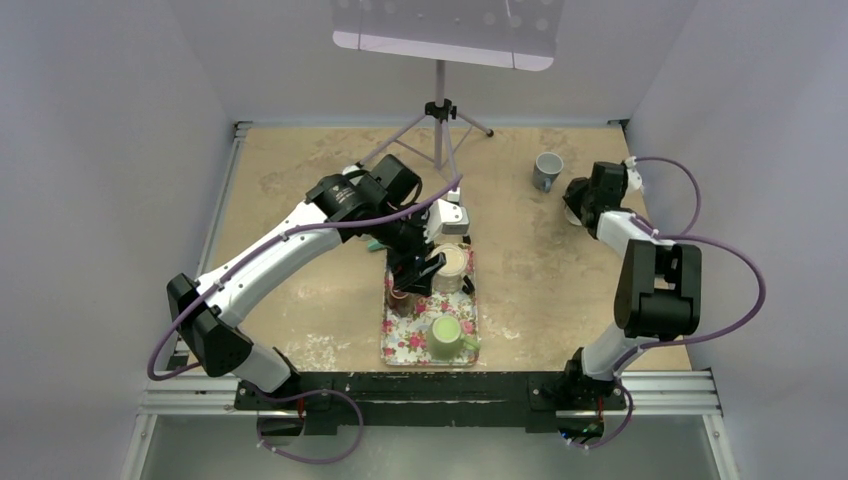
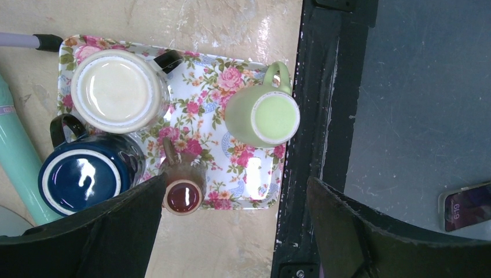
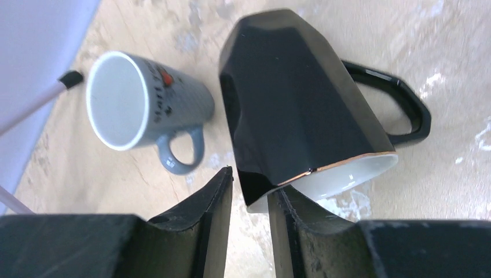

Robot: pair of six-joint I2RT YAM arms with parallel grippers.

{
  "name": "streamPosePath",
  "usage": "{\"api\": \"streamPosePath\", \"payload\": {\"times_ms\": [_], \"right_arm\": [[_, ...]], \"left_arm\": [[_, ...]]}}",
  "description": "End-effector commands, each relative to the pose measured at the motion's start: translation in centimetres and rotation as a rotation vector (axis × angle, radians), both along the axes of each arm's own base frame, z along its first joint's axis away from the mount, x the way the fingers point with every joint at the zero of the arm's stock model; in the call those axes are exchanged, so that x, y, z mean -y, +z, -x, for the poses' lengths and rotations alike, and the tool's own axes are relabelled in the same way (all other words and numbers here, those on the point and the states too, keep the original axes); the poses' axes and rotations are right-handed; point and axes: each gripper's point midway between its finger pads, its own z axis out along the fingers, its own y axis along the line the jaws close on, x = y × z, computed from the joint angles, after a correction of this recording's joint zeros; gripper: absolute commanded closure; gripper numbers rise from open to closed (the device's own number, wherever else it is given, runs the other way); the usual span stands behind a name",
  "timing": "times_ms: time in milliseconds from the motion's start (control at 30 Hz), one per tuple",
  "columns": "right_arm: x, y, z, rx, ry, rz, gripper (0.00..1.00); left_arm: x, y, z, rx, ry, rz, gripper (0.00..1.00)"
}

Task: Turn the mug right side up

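A black faceted mug (image 3: 289,104) with a white inside and a gold rim is tilted on the table at the far right, mouth down and towards me, handle to the right. My right gripper (image 3: 250,191) is closing on its rim wall, one finger outside and one inside. In the top view the right gripper (image 1: 580,205) hides most of this mug. My left gripper (image 2: 234,231) is open and empty, hovering over the floral tray (image 2: 249,185); in the top view the left gripper (image 1: 415,270) is above the tray's far end.
A grey-blue mug (image 3: 145,98) stands just left of the black one (image 1: 547,170). The tray (image 1: 400,340) holds a cream mug (image 2: 116,90), a navy mug (image 2: 81,179), a small brown cup (image 2: 183,194) and a green mug (image 2: 263,116). A tripod stand (image 1: 438,110) is at the back.
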Motion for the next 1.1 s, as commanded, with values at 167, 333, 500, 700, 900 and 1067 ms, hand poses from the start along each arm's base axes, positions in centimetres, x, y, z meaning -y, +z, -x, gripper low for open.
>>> {"api": "streamPosePath", "payload": {"times_ms": [167, 333, 500, 700, 900, 1067], "right_arm": [[2.5, 3.3, -2.9, 0.168, -0.088, -0.007, 0.67], [3.2, 2.9, -4.5, 0.147, -0.091, -0.005, 0.76], [3.7, 2.7, -5.6, 0.117, -0.072, -0.003, 0.98], [5.1, 4.8, -5.2, 0.029, 0.015, 0.161, 1.0], [5.2, 5.3, -3.4, -0.212, 0.252, 0.301, 1.0], [5.0, 5.1, -1.0, -0.33, 0.355, 0.341, 1.0]], "left_arm": [[-0.2, 0.4, -0.3, 0.032, -0.007, 0.017, 0.05], [-0.3, 0.2, -0.2, 0.031, -0.005, 0.013, 0.05], [-0.6, 0.0, -0.2, 0.036, -0.004, 0.006, 0.05], [-1.0, 0.0, -0.6, 0.065, 0.004, -0.007, 0.05], [-1.5, 0.0, -1.1, 0.098, 0.01, -0.031, 0.05], [-1.7, 0.1, -1.1, 0.102, 0.008, -0.038, 0.05]]}}
